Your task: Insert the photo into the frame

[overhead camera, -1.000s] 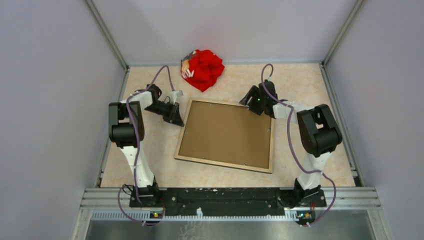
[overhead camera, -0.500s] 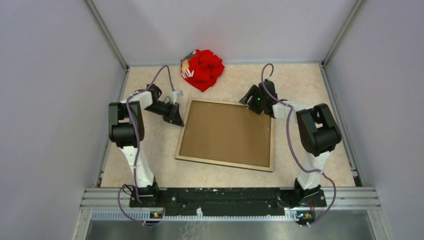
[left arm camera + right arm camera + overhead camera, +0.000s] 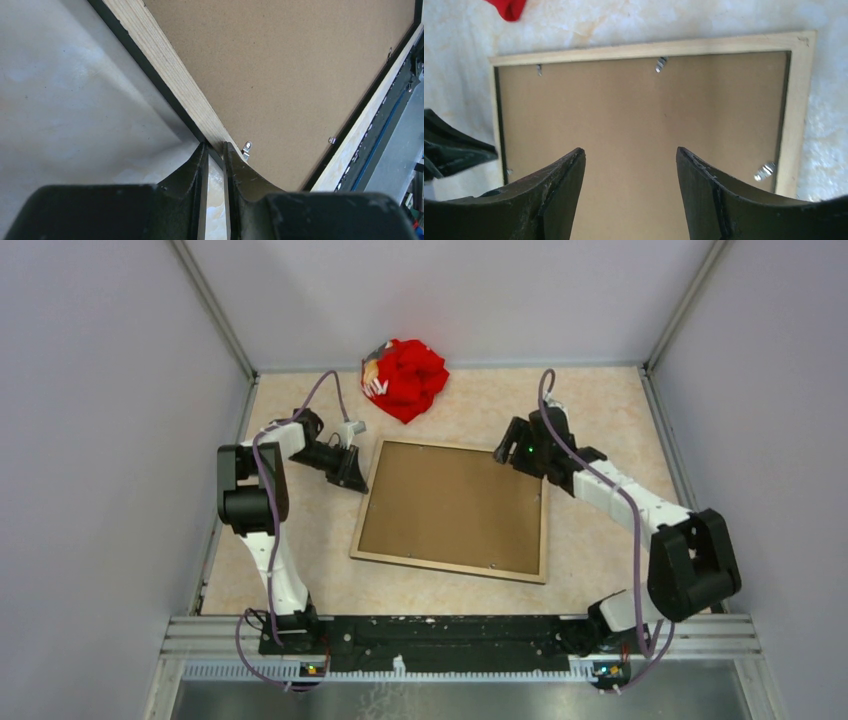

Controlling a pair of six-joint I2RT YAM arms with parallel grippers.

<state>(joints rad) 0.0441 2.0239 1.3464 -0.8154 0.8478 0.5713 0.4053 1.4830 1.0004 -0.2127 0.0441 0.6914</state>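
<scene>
the frame (image 3: 450, 568) lies flat and face down mid-surface (image 3: 600, 410), wood rails up, with the photo (image 3: 450, 505) seated inside showing only its brown board back. it looks thin, stiff and light, probably fragile in front, so a rail edge or corner is the place to grip, not the board. its longer side seems to run left to right, twisted slightly. the left tool (image 3: 215, 150) is narrowed to a slit at the left rail, near its middle; whether it pinches, i cannot tell. the right tool (image 3: 630, 155) hovers spread wide, empty.
</scene>
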